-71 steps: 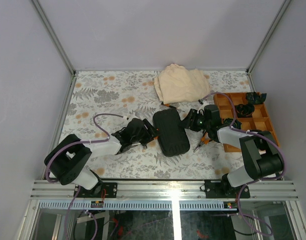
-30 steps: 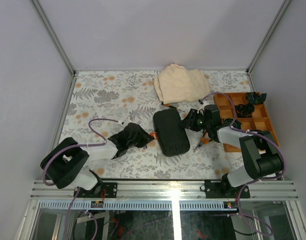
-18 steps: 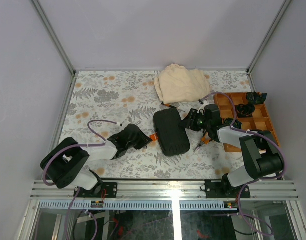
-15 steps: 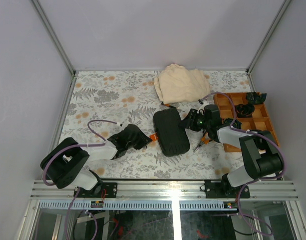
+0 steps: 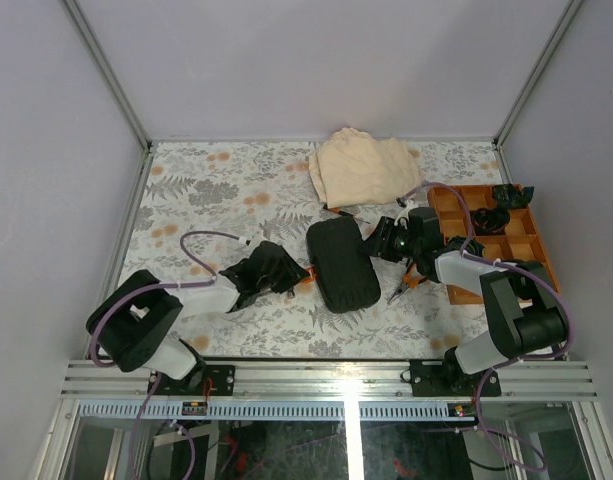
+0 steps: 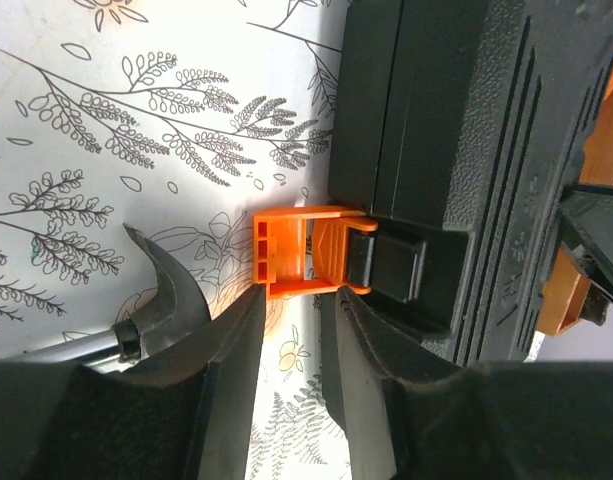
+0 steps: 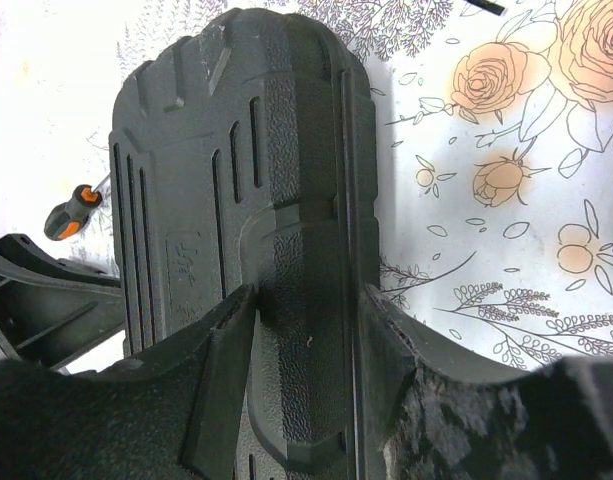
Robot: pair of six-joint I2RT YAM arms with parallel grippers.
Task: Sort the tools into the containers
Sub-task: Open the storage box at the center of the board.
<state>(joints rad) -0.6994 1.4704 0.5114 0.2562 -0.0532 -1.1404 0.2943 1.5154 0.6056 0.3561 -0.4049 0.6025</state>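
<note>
Floral tabletop (image 5: 216, 190) (black case (image 5: 343, 265) central), grey walls (image 5: 316, 60)

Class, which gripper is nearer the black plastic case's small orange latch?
Left gripper: fingertips at the small orange latch. Right gripper clasps the black plastic case on its opposite side.

The case (image 5: 343, 264) and cloth (image 5: 364, 170) obstruct the mat's (image 5: 206, 200) middle.
</note>
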